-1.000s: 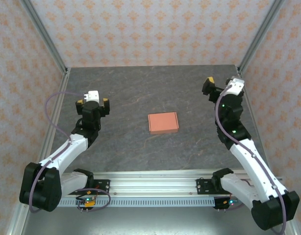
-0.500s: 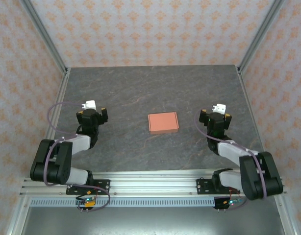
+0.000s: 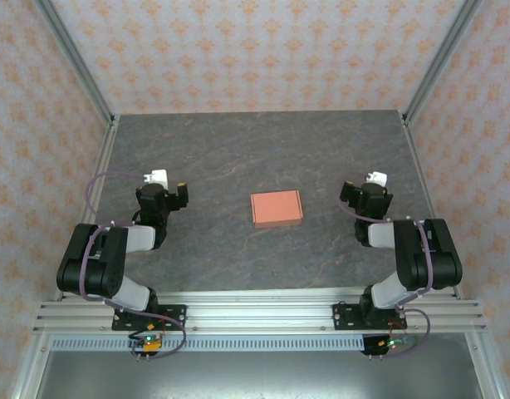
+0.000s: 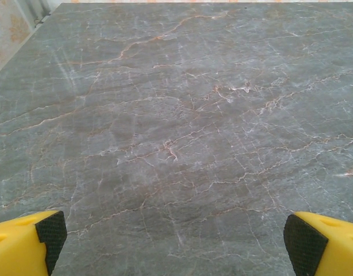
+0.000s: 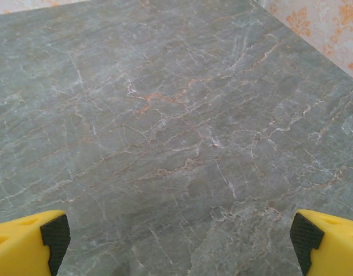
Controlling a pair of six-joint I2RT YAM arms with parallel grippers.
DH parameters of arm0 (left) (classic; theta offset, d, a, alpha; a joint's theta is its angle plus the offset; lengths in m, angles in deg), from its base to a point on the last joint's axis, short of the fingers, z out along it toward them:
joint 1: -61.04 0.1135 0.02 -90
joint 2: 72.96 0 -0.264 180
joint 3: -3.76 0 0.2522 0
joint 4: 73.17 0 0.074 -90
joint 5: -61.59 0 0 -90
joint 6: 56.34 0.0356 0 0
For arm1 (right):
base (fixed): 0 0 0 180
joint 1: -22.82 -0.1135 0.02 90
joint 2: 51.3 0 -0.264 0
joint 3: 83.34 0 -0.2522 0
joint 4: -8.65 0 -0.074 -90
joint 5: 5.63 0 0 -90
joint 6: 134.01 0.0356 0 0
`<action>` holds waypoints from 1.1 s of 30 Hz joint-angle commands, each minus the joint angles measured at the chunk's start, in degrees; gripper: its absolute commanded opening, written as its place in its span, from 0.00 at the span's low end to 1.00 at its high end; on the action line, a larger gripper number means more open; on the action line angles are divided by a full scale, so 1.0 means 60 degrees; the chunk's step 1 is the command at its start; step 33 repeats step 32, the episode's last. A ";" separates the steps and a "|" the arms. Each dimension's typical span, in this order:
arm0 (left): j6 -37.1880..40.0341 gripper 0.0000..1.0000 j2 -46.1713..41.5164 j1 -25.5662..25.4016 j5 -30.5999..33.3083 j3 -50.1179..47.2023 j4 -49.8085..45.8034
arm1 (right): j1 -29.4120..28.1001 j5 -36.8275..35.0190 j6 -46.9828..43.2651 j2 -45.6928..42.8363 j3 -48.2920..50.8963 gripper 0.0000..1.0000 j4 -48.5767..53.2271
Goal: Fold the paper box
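paper box (image 3: 277,209) lies flat on the grey marble-pattern table (image 3: 238,141), roughly mid-table, a touch right of centre, between the two arms. From the top camera it reads as a closed, flat salmon-orange rectangle, long side running left-right, with a thin darker edge along its near and right sides. Can't make out any loose flaps or tabs at this resolution. Nothing is touching it. left gripper (image 3: 162,193) sits well to the left of the box, about level with it near-to-far, with the arm tucked in tight toward its base on the near rail (image 3: 255,303). right gripper (image 3: 367,195) mirrors that on the right side, also well apart from the box and just as tightly tucked. Left wrist camera: left gripper (image 4: 174,238) is spread wide. Its yellow fingers (image 4: 15,247) with black pads (image 4: 50,233) sit in the two bottom corners of the view, with bare tabletop between them and nothing held. A sliver of patterned wall (image 4: 10,23) shows in the far left corner. Right wrist camera shows the same layout: right gripper (image 5: 175,236) is spread as wide, one finger in each bottom corner, with bare table between and nothing gripped. Patterned wall shows in the far right corner. Both wrist cameras look low across the table surface toward the far side.
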 commanded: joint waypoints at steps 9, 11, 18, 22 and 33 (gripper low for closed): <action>0.0156 1.00 -0.0003 0.0009 -0.0118 0.0169 0.0258 | -0.0059 -0.0161 0.0221 -0.0145 0.0020 0.99 -0.0478; 0.0156 1.00 -0.0001 0.0012 -0.0114 0.0169 0.0254 | -0.0068 -0.0163 0.0212 -0.0144 0.0016 0.99 -0.0462; 0.0156 1.00 0.0001 0.0015 -0.0117 0.0170 0.0251 | -0.0069 -0.0128 0.0204 -0.0116 -0.0044 0.99 -0.0382; 0.0156 1.00 -0.0003 0.0013 -0.0114 0.0169 0.0253 | -0.0027 0.0526 0.0019 -0.0057 -0.0192 0.99 -0.0150; 0.0156 1.00 0.0001 0.0019 -0.0114 0.0169 0.0252 | 0.0036 0.0667 0.0020 -0.0121 -0.0114 0.99 -0.0250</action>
